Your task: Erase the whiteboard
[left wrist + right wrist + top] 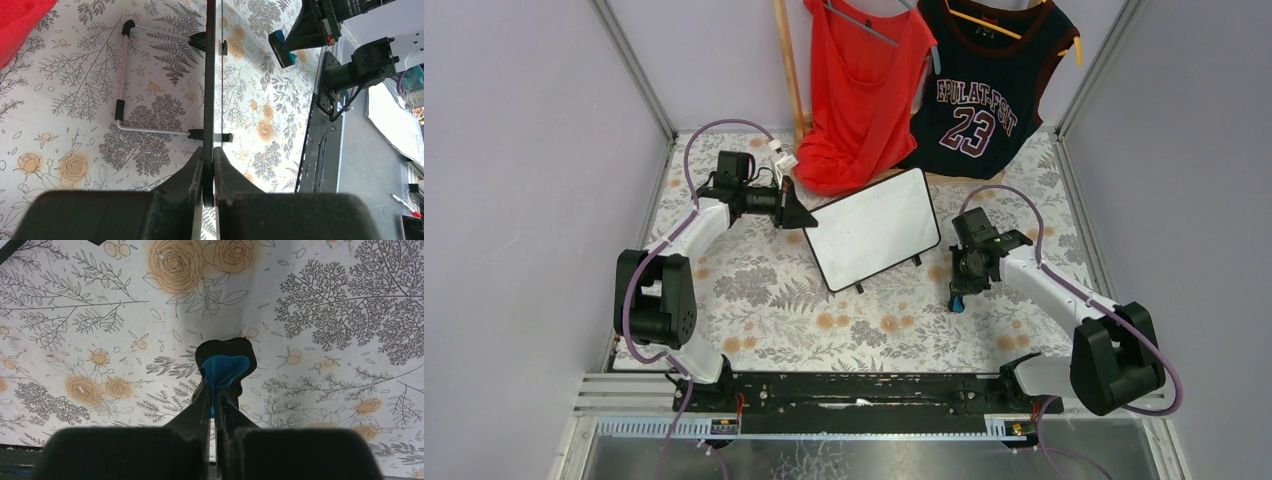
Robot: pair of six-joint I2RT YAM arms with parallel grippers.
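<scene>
at centre of the top view, left gripper (pixel 807 217) clamps the whiteboard (pixel 872 228) by its edge, right gripper (pixel 957 297) pinches the blue eraser (pixel 223 371); board face reads blank, so wiping looks done and releasing both seems next.

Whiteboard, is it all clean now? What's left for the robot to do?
Looks done: the whiteboard shows no writing on its face from above. In hand: the left pincer is shut on the board's edge, and the right pincer holds the blue eraser down by the flowery tablecloth, apart from the board. Left: probably only setting the eraser down and letting go of the board.
</scene>
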